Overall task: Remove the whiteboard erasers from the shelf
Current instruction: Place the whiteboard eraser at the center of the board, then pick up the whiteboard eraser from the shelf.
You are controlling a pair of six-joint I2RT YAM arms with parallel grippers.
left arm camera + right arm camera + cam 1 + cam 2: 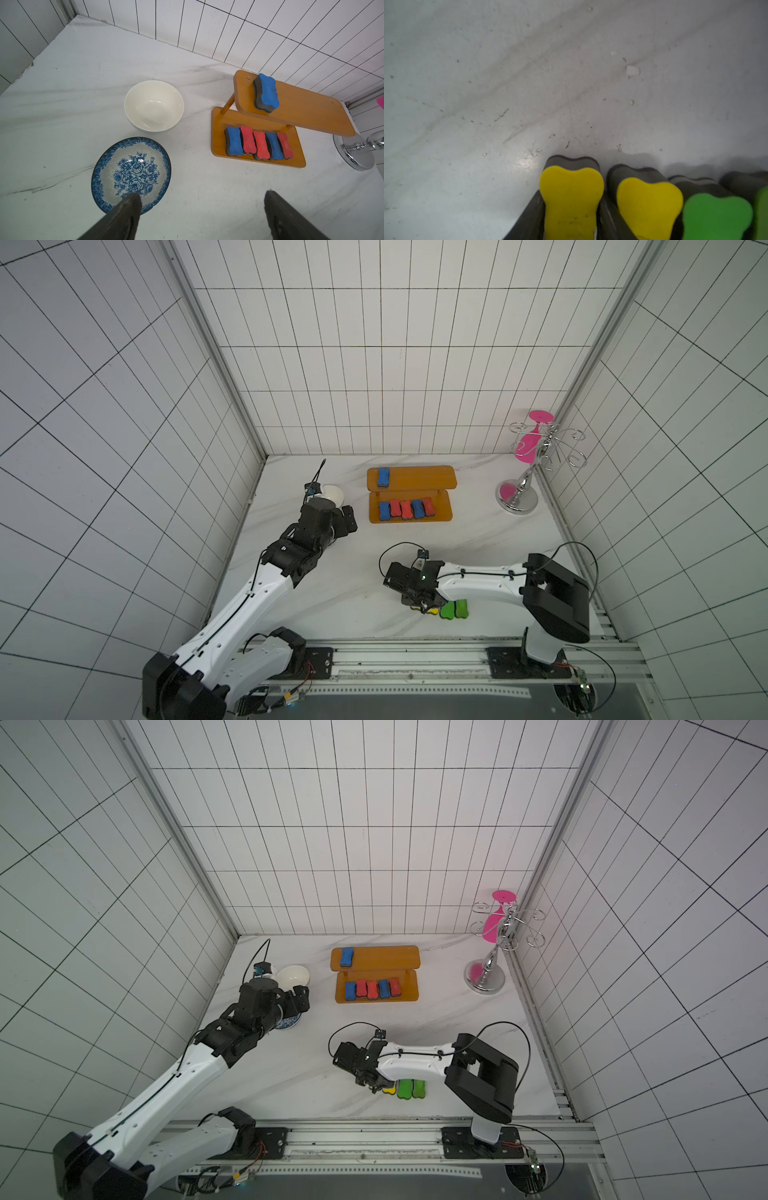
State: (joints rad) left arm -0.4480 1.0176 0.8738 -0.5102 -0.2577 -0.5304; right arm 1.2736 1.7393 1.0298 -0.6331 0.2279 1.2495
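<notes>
Right wrist view: yellow eraser (571,182) between fingers of the right claw (570,197)

Gripped or loose, cannot tell; it rests on the desk (332,580) near the front edge; left claw (201,195) gapes wide by a patterned bowl (131,172); six erasers (406,509) on the shelf (419,479); open desk between.
</notes>
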